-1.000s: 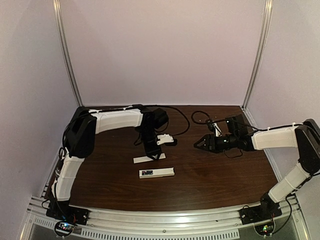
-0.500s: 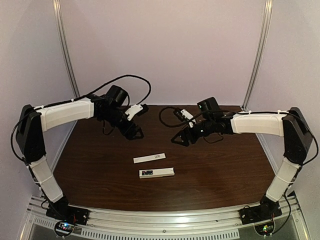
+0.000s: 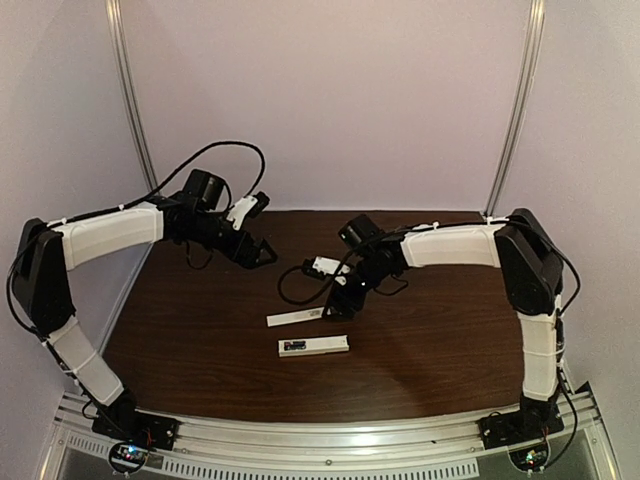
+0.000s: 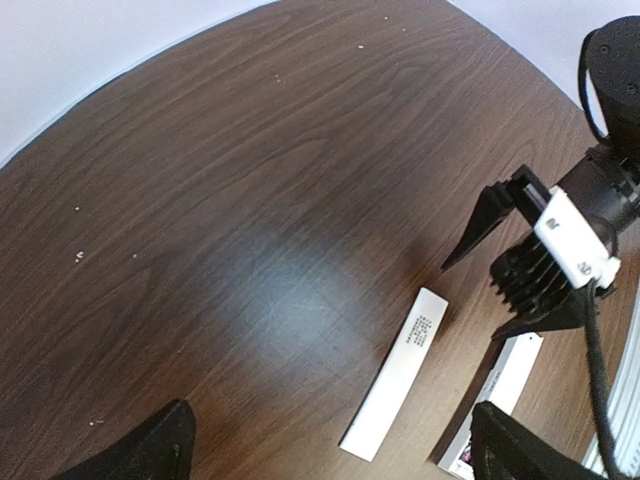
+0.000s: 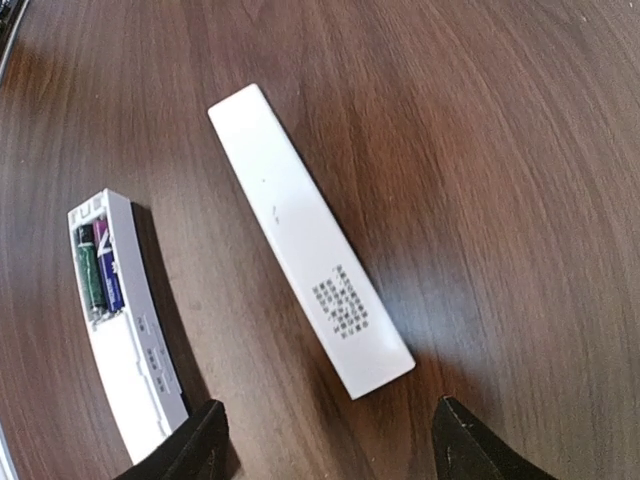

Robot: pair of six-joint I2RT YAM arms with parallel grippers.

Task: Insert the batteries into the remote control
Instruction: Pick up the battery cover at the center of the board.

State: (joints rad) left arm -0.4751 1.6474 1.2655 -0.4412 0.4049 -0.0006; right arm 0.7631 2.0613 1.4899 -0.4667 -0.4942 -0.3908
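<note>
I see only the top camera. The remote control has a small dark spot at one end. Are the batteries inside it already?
Observer: Yes. The right wrist view shows both batteries side by side in the open compartment of the remote control.
Operator: What is the white strip next to it?
Observer: Seemingly the loose cover, flat on the table, apart from the remote control, print facing up.
Operator: Is the right tool holding it?
Observer: No, the right tool hovers over one end, open.

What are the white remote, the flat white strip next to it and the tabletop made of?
Remote: seemingly matte white plastic, with moulded edges. Strip: thin white plastic, smooth, with printed text. Tabletop: dark wood grain with a slight sheen; possibly laminate, not solid wood.
</note>
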